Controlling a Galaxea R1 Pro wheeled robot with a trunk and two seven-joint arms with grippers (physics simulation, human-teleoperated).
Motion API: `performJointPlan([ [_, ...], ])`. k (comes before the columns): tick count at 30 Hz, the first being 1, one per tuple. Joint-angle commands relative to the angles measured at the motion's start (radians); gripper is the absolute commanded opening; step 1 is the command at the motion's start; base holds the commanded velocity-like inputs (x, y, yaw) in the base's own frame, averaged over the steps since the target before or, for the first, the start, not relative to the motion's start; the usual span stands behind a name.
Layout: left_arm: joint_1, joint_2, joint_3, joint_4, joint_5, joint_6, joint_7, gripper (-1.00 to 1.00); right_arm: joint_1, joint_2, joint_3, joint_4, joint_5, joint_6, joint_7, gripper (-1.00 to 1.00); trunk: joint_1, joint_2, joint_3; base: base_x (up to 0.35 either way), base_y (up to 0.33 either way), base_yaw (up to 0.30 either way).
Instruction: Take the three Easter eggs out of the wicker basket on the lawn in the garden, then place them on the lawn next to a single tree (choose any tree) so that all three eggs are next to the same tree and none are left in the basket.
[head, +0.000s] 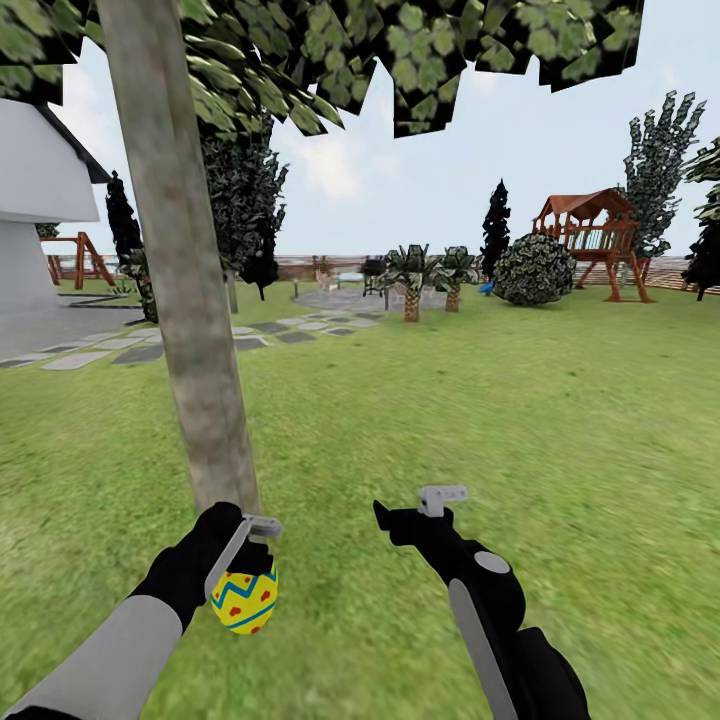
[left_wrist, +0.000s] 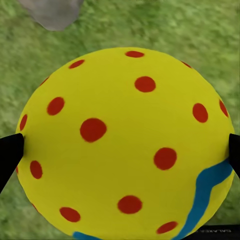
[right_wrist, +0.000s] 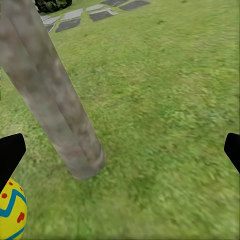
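One Easter egg (head: 245, 599) hangs clamped in the left gripper (head: 248, 570) beside the single tree (head: 180, 270), above the lawn (head: 500, 420). Right gripper (head: 415, 510) gapes wide, holding nothing.

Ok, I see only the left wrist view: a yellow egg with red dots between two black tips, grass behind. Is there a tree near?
Observer: Yes. In the head view, the grey-brown bare tree trunk rises directly behind the left gripper, which is shut on the yellow dotted egg with blue zigzag band.
Operator: Is the other arm carrying something?
Observer: No. The right gripper has its jaws open, with only the green lawn and the tree trunk in view between them.
Operator: Are other eggs already at the trunk?
Observer: The right wrist view shows the trunk's base with bare grass on the visible side; its far side is hidden.
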Motion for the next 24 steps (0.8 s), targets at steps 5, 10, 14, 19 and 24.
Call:
performJointPlan([
  [5,-0.001,0.001,-0.005,-0.001,0.010,0.003,0.008,-1.00,-0.001,0.001,0.004,-0.001,-0.008,0.004,-0.004,1.00,0.019,-0.037,-0.017,0.000,0.000,0.000],
  [10,-0.001,-0.007,-0.006,-0.001,0.010,0.003,0.008,-1.00,-0.001,0.001,0.004,-0.001,-0.008,0.005,-0.005,1.00,0.039,-0.072,-0.035,0.000,0.000,0.000],
  [14,-0.001,-0.008,-0.007,-0.001,0.009,0.003,0.009,-1.00,-0.001,0.001,0.001,-0.001,-0.008,0.005,-0.006,1.00,0.054,-0.100,-0.053,0.000,0.000,0.000],
  [19,-0.001,-0.008,-0.007,-0.001,0.009,0.003,0.009,-1.00,-0.001,0.001,-0.002,-0.001,-0.008,0.005,-0.006,1.00,0.073,-0.135,-0.077,0.000,0.000,0.000],
  [24,-0.001,-0.008,-0.007,-0.001,0.009,0.003,0.009,-1.00,-0.001,0.001,-0.002,0.000,-0.008,0.005,-0.006,1.00,0.092,-0.170,-0.101,0.000,0.000,0.000],
])
